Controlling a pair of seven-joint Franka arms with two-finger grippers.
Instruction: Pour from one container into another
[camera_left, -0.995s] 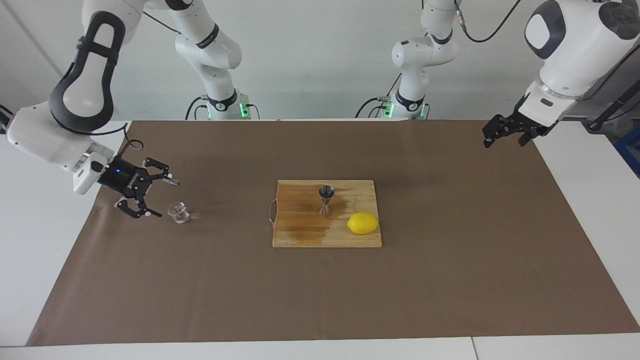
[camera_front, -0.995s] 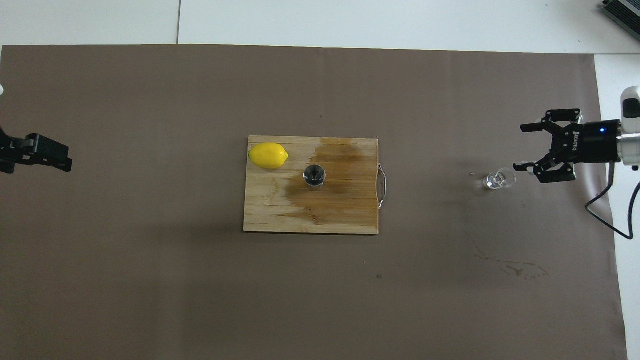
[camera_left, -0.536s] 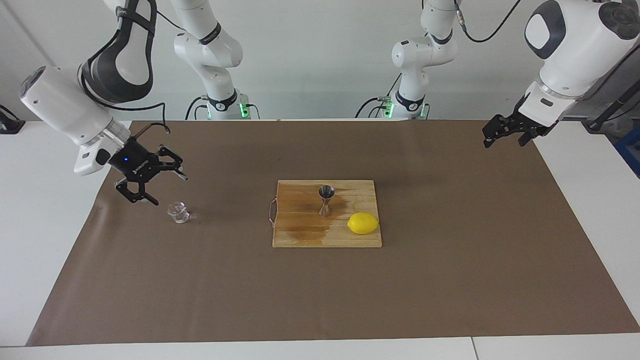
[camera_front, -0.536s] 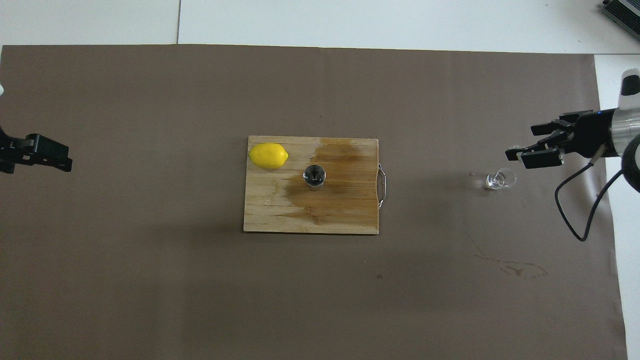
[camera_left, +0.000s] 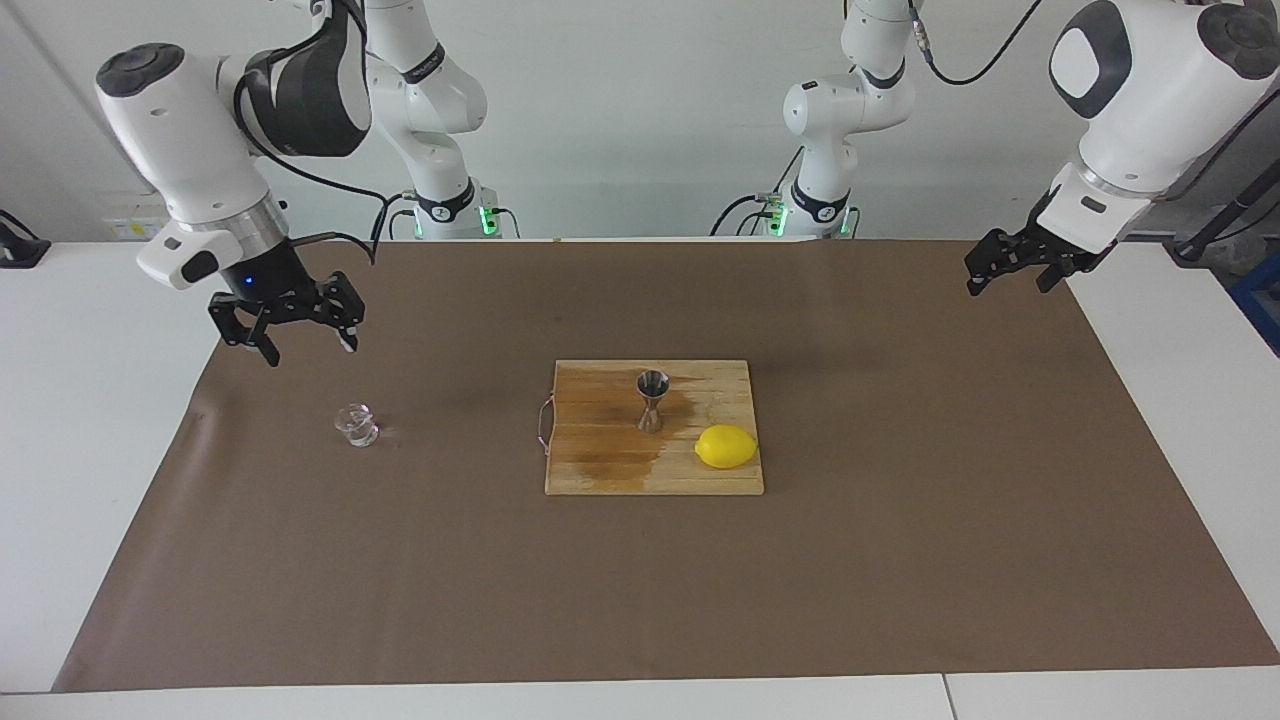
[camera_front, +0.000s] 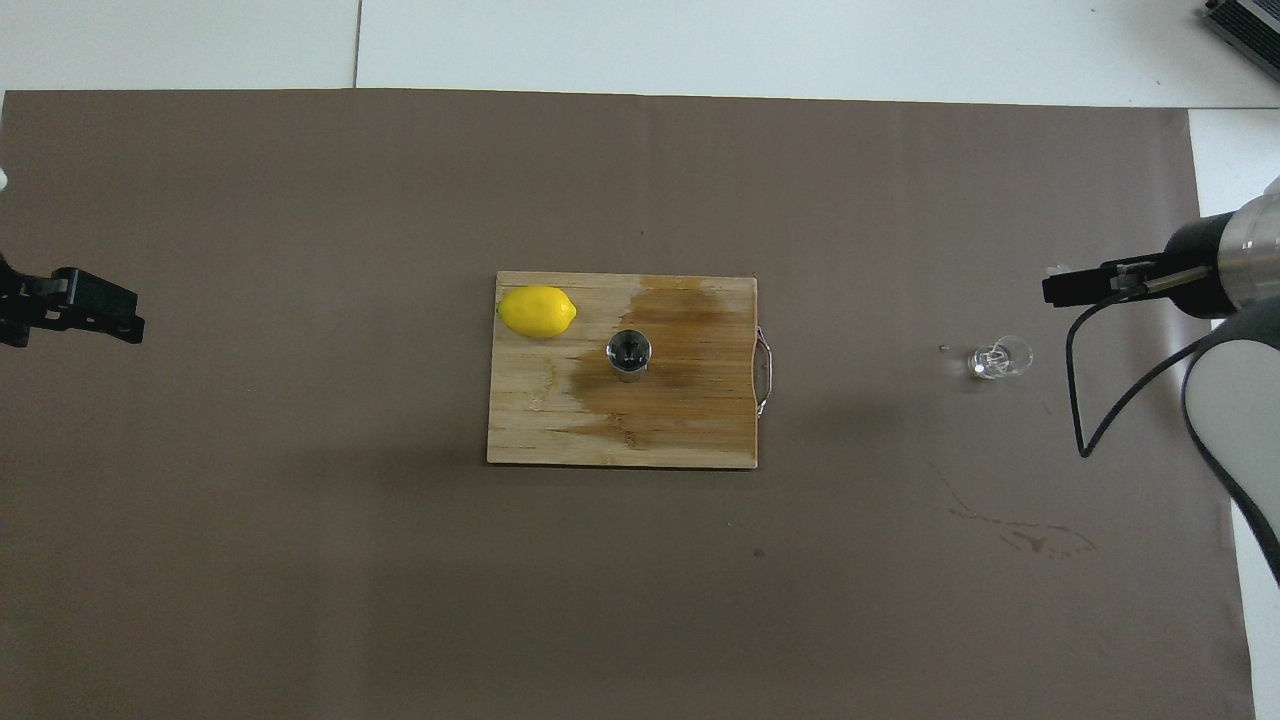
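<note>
The small clear glass cup (camera_left: 357, 425) (camera_front: 998, 360) stands upright on the brown mat toward the right arm's end of the table. My right gripper (camera_left: 308, 348) (camera_front: 1062, 288) hangs open over the mat beside the cup, pointing down, apart from it and holding nothing. The steel hourglass jigger (camera_left: 652, 398) (camera_front: 629, 352) stands upright on the wooden cutting board (camera_left: 600, 470) (camera_front: 540, 420) at the table's middle. My left gripper (camera_left: 1008, 284) (camera_front: 90, 310) waits open and empty over the mat's edge at the left arm's end.
A yellow lemon (camera_left: 726, 446) (camera_front: 537, 311) lies on the board beside the jigger, farther from the robots. A dark wet stain (camera_front: 680, 350) spreads over the board around the jigger. Small wet marks (camera_front: 1020, 535) spot the mat nearer to the robots than the cup.
My right gripper has risen away from the glass cup and twisted about its own axis. The cup stays where it was. The left arm has not moved.
</note>
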